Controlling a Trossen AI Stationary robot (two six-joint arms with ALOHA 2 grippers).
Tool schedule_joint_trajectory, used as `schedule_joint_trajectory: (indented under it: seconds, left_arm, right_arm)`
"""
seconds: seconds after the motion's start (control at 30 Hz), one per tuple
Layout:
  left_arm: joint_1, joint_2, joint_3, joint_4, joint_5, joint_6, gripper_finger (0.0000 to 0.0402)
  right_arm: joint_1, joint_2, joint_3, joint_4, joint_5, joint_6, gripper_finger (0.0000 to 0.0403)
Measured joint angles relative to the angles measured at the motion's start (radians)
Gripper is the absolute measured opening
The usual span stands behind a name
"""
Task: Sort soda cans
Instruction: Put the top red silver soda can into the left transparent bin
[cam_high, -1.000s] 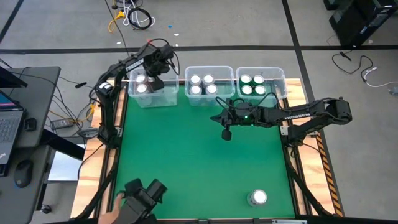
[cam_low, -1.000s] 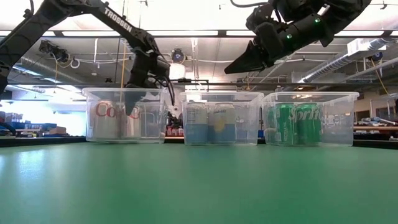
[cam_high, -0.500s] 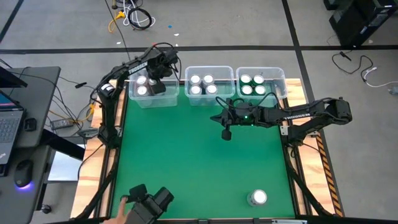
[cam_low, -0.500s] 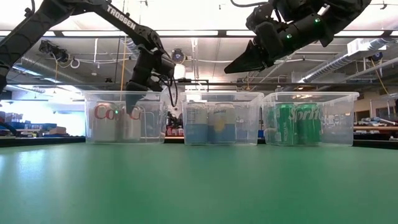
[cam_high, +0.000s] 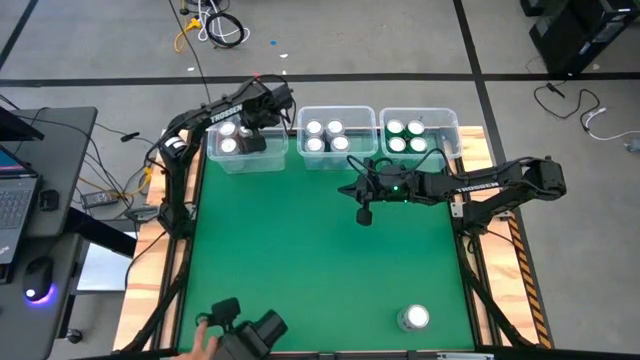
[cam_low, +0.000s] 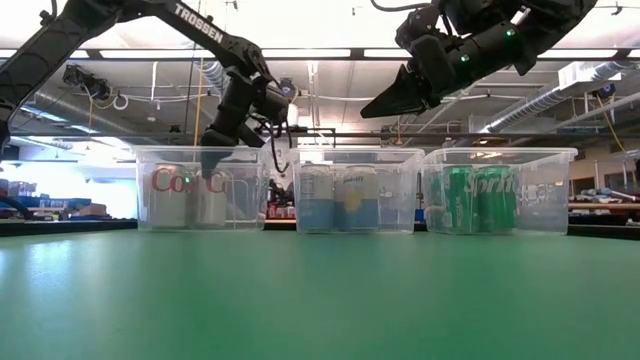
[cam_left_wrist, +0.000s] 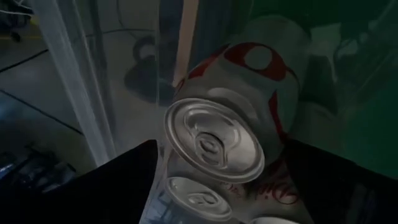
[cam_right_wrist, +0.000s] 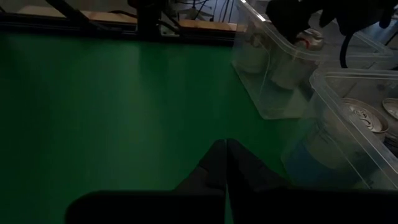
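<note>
Three clear bins stand along the far edge. The left bin (cam_high: 245, 150) holds silver cans with red lettering (cam_low: 180, 190), the middle bin (cam_high: 337, 150) pale cans (cam_low: 340, 198), and the right bin (cam_high: 445, 125) green cans (cam_low: 480, 200). One silver can (cam_high: 413, 318) stands alone near the front right. My left gripper (cam_high: 252, 128) hangs open over the left bin. Its fingers stand wide on either side of an upright red-marked can (cam_left_wrist: 214, 143). My right gripper (cam_high: 365, 215) is shut in the air over the table's middle, with nothing in it.
At the table's near edge a person's hand (cam_high: 205, 345) holds a dark device (cam_high: 250, 330). The green tabletop (cam_high: 300, 250) lies between the bins and the lone can. A desk with a laptop (cam_high: 15, 200) stands off the left side.
My left gripper has swung a little toward the table's right over the left bin and rolled at the wrist, its fingertips staying at the bin's mouth. The person's hand and the dark device have slid right along the near edge.
</note>
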Motion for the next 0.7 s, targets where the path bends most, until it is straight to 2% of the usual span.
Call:
schedule_joint_trajectory:
  seconds: [0.2,0.4,0.53,0.7]
  left_arm:
    - [-0.009,0.0,0.001,-0.007,-0.013,0.006,0.0338]
    - [-0.009,-0.001,0.001,0.012,0.062,-0.048,0.0327]
    - [-0.026,-0.001,0.003,-0.014,0.001,-0.034,0.0326]
    - [-0.034,-0.002,0.041,-0.04,-0.008,-0.067,0.0326]
  right_arm:
    - [0.0,0.0,0.0,0.0,0.0,0.0,0.0]
    - [0.0,0.0,0.0,0.0,0.0,-0.002,0.0]
    - [0.0,0.0,0.0,0.0,0.0,-0.003,0.0]
    - [0.0,0.0,0.0,0.0,0.0,-0.003,0.0001]
